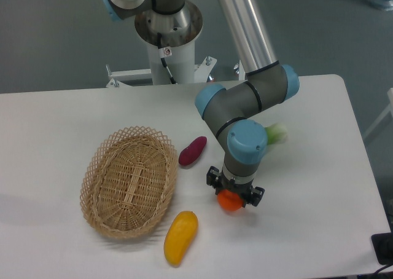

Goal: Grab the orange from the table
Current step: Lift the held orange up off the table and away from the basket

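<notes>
The orange (229, 201) is a small round bright orange fruit at the centre-right of the white table (61, 116). Only its lower part shows, because the gripper (235, 195) stands directly over it, pointing down. The black gripper body flanks the fruit on both sides. The fingertips are hidden by the wrist and the fruit, so I cannot tell whether the jaws are closed on the orange, or whether it rests on the table or is lifted.
An oval wicker basket (129, 180) lies to the left. A purple elongated vegetable (192, 151) lies between basket and arm. A yellow-orange mango-like fruit (180, 236) lies near the front edge. A green-white vegetable (277, 133) sits behind the forearm. The robot base (169, 39) stands at the back.
</notes>
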Available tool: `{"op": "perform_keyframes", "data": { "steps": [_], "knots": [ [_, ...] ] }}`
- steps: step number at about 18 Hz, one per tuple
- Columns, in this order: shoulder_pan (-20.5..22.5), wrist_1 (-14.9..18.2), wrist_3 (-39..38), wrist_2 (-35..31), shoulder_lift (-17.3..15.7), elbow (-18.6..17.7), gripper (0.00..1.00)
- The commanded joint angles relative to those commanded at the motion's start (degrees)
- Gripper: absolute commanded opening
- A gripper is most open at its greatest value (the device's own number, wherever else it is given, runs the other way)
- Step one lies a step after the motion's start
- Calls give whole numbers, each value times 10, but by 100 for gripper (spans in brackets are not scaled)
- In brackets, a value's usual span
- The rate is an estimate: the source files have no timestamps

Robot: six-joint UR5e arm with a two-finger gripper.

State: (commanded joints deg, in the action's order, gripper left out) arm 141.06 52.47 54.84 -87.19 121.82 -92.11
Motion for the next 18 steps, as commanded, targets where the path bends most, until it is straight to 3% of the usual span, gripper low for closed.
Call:
{"op": "perform_keyframes", "data": {
  "steps": [10, 18],
  "knots": [
    [9, 4, 8, 0, -8, 41, 78],
    [32, 15, 49, -1, -35, 43, 78]
  ]
}}
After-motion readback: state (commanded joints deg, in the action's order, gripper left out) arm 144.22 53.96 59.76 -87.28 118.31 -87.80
